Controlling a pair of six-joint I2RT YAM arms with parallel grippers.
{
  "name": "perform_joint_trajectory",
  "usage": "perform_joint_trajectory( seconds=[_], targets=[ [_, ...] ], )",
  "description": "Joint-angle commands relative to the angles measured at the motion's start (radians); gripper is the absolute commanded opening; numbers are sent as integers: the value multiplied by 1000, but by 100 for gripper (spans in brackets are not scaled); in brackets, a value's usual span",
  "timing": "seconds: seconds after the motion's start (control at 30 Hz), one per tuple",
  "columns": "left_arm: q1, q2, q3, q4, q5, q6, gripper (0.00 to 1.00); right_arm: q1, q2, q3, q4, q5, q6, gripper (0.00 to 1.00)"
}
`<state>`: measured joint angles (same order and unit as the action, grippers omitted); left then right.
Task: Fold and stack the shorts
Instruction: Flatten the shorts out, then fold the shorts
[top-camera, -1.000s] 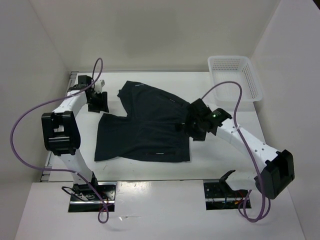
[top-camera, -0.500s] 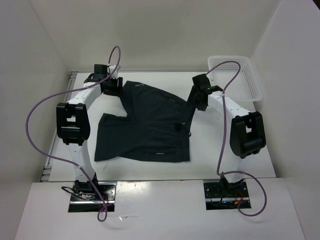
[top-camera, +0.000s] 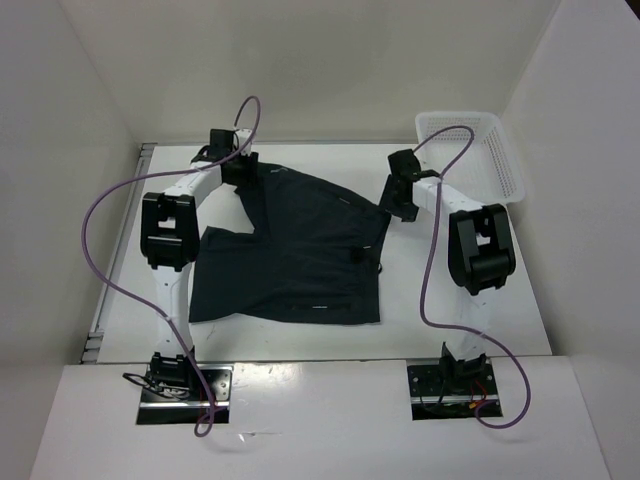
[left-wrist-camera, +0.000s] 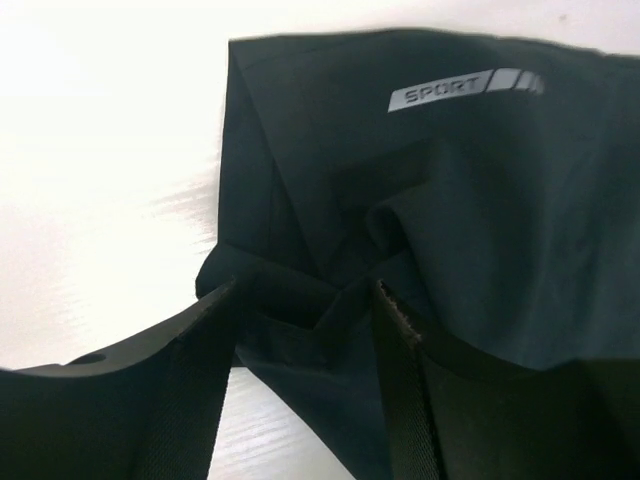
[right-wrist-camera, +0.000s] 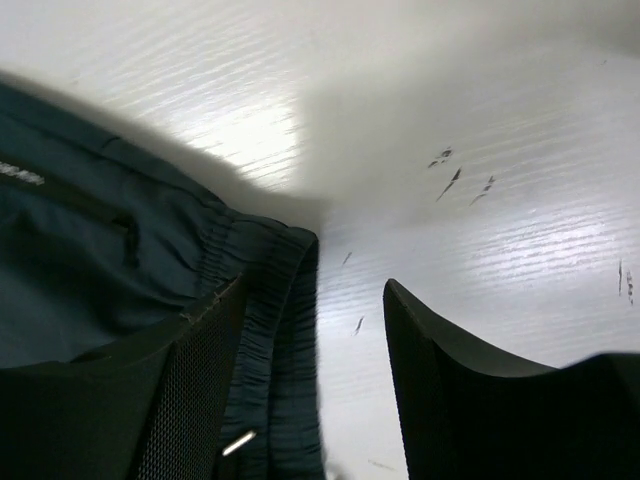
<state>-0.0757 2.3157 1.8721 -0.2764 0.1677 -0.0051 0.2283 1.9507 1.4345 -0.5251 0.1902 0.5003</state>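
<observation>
Dark navy soft fabric shorts (top-camera: 300, 250), spread flat on the white table (top-camera: 450, 290) in the middle of the overhead frame. Waistband along the right edge, two legs pointing left. Outline much the same as a second ago.

At the far leg's hem corner, upper left of the cloth: the left gripper (top-camera: 235, 165), up from a spot beside the left edge a second ago. In its wrist view, black fingers (left-wrist-camera: 205, 340) about half parted, straddling a puckered fold of hem. Cloth between them but not visibly pinched. Grey SPORT label (left-wrist-camera: 440, 92) at the upper right of that view.

At the far waistband corner, upper right of the cloth: the right gripper (top-camera: 402, 195), moved away from the middle of the right edge where it hung a second ago. Jaws likewise about half apart, holding nothing. One finger over the gathered elastic waistband (right-wrist-camera: 270, 300), the other over bare table.

Beyond, in the upper right corner of the overhead frame: a white plastic mesh basket (top-camera: 470, 150), well apart from the cloth.

Likely meaning: both far corners now lined up for a grasp, ready to draw the far edge toward the near one. No fold made yet.
</observation>
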Motion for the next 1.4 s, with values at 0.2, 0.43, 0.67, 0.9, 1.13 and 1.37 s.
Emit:
perform_joint_trajectory(
  seconds=[0.2,0.43,0.67,0.9,1.13,1.37],
  targets=[
    [-9,-50,-25,22,-30,5,53,-47,91,80,63,-51,-12,65],
    [1,-75,-77,2,0,5,42,-58,154,112,73,-121,-12,65],
    [1,-91,-113,2,-22,5,3,-69,140,101,83,-205,-12,61],
    [1,-196,-146,-26,-40,5,0,-69,119,18,137,-310,35,16],
    [59,-303,-256,-92,-103,5,0,-78,91,4,157,-250,44,0],
    [151,-404,-454,-179,-71,5,25,-78,100,40,148,-247,12,0]
  ],
)
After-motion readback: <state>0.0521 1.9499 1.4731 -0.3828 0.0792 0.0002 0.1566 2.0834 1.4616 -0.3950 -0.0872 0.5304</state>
